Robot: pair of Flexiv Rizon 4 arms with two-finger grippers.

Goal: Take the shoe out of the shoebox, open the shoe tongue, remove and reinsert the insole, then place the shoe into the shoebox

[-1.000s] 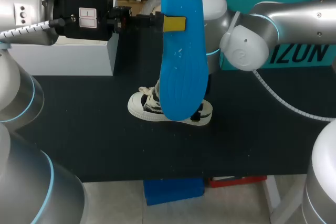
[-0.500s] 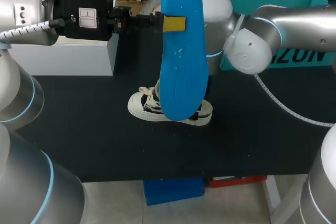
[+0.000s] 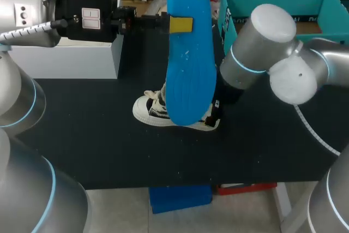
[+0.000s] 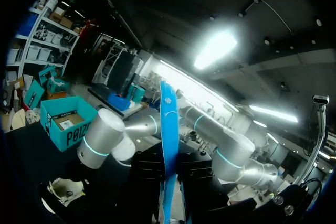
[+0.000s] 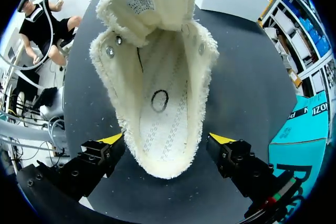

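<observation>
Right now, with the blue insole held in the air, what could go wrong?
The left gripper pinches the blue insole only near its top, so it may slip or swing. The open right gripper straddles the heel of the white fleece-lined shoe unclamped, so the shoe could slide at reinsertion.

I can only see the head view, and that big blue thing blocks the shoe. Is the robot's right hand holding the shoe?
Observer: No. The right wrist view shows the right hand open, straddling the heel end of the shoe rather than pinching it.
Operator: Is anything inside the shoe?
Observer: Nothing I can see. The tongue is folded back and the bare stitched footbed shows, with no insole in it.
Operator: So what is the blue thing?
Observer: It is the insole. The left wrist view shows it edge-on, clamped in the left hand.
</observation>
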